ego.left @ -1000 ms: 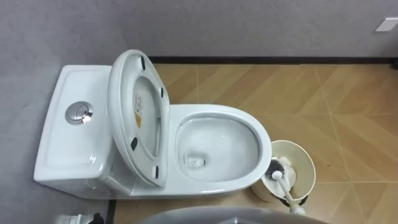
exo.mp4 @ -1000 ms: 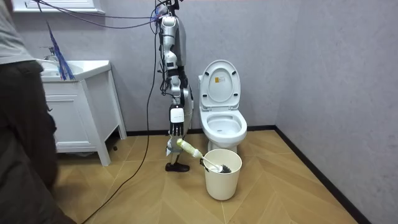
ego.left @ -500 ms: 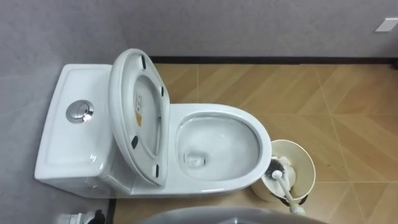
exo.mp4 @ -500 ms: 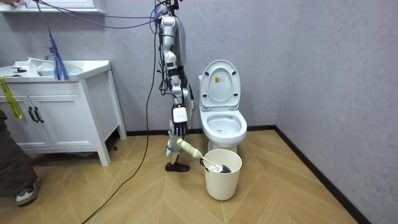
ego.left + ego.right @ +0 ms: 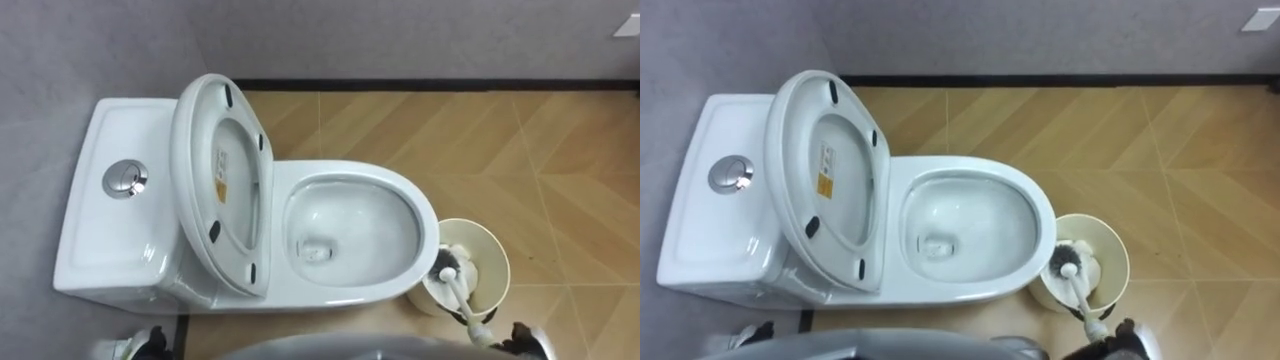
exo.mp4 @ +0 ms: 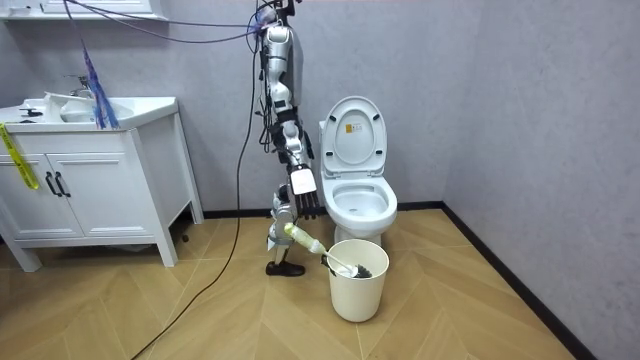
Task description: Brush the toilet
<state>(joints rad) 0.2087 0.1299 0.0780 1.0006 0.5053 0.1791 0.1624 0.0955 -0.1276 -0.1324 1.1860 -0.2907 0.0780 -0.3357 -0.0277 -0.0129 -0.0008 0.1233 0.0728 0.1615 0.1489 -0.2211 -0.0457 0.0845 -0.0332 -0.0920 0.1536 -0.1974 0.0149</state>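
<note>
A: Where is the brush (image 5: 458, 298) sitting right now?

B: It is leaning in the little bucket (image 5: 492, 248) on the floor, right beside the front of the toilet (image 5: 350, 215). Its bristly end is pointing down into the bucket. Its handle is sticking out toward the robot.

A: And the right hand (image 6: 306, 198)?

B: It is hanging open next to the toilet, with loose fingers, and it is holding nothing. The brush is waiting down below it. In the eye views a dark bit of the hand is peeking in at the bottom, and the handle is lying just to its left.

A: So what is the robot doing, do you think?

B: I think it is getting ready to pick up the brush. It should be lowering the hand to the top end of the handle and wrapping round it tight. Then it should be lifting straight up, so the bucket is not tipping over. The lid (image 5: 215, 180) is standing up, so the bowl is waiting open.

A: What are you not seeing well?

B: The end of the handle is getting cut off at the bottom edge. Most of the right hand is cut off too. A small dark and white bit at the lower left is probably the left hand (image 5: 150, 345), and I cannot tell how it is held. I also cannot tell what else is lying in the bucket.
</note>
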